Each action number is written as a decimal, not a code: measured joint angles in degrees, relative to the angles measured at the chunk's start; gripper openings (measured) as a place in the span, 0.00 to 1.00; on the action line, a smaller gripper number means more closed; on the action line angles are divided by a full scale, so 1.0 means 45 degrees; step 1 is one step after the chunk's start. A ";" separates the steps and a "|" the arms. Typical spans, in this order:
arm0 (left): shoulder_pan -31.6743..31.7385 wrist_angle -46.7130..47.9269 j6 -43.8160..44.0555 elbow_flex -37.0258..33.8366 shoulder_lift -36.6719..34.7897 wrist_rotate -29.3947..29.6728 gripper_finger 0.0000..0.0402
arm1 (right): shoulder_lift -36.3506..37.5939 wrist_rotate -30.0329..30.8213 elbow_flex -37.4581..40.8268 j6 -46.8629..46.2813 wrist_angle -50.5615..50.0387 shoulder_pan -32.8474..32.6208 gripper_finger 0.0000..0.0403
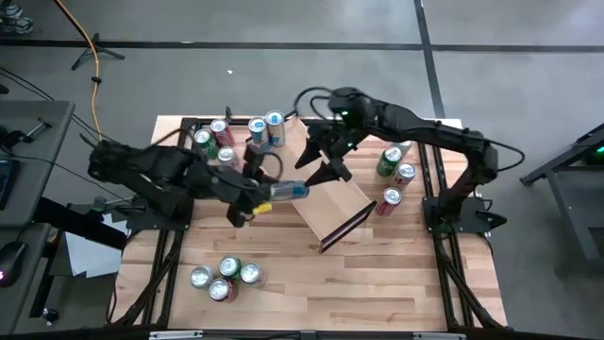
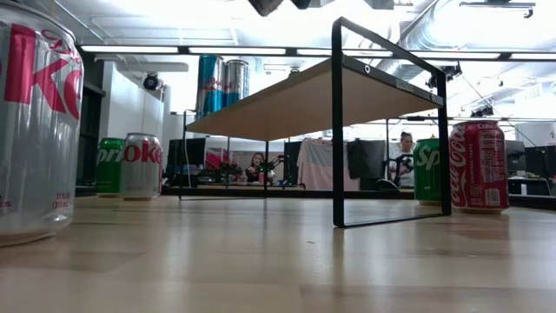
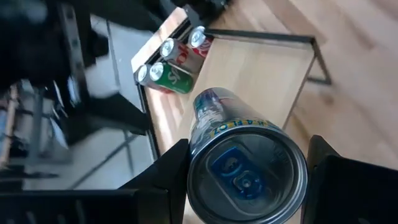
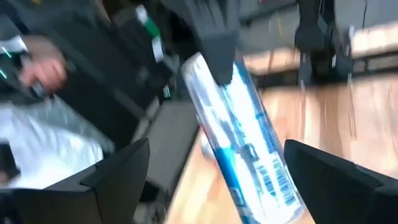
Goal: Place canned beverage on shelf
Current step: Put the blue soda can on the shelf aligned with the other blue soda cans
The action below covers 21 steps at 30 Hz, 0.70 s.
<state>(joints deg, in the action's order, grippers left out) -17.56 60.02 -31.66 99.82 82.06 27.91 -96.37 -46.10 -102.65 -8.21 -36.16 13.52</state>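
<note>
Now | high: left gripper (image 1: 253, 200) clamped on slim blue can (image 1: 288, 191) beside shelf (image 1: 330, 203)'s left edge; right gripper (image 1: 326, 162) spread, over shelf | low: two slim cans on shelf's far end | left wrist: upright the can before releasing | right wrist: fingers clear.

Left end effector (image 1: 257, 196) holds a slim blue can (image 1: 286, 191) sideways, well above the shelf (image 1: 330, 203).

The bench (image 1: 311, 274) is striped, smooth wood with a soft sheen. The shelf (image 1: 330, 203) is a pale matt wood plank on a thin black metal frame (image 2: 337, 130). The can (image 3: 245, 171) is glossy printed metal. The left pincer (image 3: 249, 180) fingers look matt black.
</note>
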 joint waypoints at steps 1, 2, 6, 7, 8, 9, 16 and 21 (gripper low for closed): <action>0.0000 -0.0044 -0.0351 0.0041 0.0154 0.0153 0.31 | -0.0332 0.0025 -0.0457 0.0595 -0.0773 -0.0001 0.88; 0.0000 -0.0042 -0.0684 0.0085 0.0288 0.0372 0.31 | -0.0625 0.0117 -0.0872 0.1114 -0.1515 -0.0001 0.88; 0.0000 -0.0020 -0.1679 0.0201 0.0619 0.0922 0.31 | -0.1671 0.0256 -0.2251 0.2280 -0.3425 -0.0009 0.88; 0.0000 0.0006 -0.1819 0.0201 0.0660 0.0949 0.31 | -0.1877 0.0241 -0.2492 0.2457 -0.3665 -0.0047 0.88; 0.0013 0.0000 -0.1901 0.0201 0.0691 0.0977 0.31 | -0.2073 0.0237 -0.2687 0.2649 -0.3829 -0.0078 0.88; 0.0045 -0.0022 -0.1985 0.0201 0.0732 0.0970 0.31 | -0.2245 0.0237 -0.2815 0.2836 -0.3917 -0.0134 0.88; 0.0136 -0.0222 -0.2025 0.0201 0.0777 0.1210 0.31 | -0.2713 0.0953 -0.2958 0.3911 -0.3862 -0.0540 0.88; 0.0162 -0.0941 -0.2248 0.0201 0.0758 0.1620 0.31 | -0.2788 0.1441 -0.2958 0.4162 -0.3712 -0.0695 0.88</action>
<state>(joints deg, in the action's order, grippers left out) -16.83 55.79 -41.78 100.73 85.47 35.20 -108.91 -39.62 -115.96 10.52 -52.86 10.39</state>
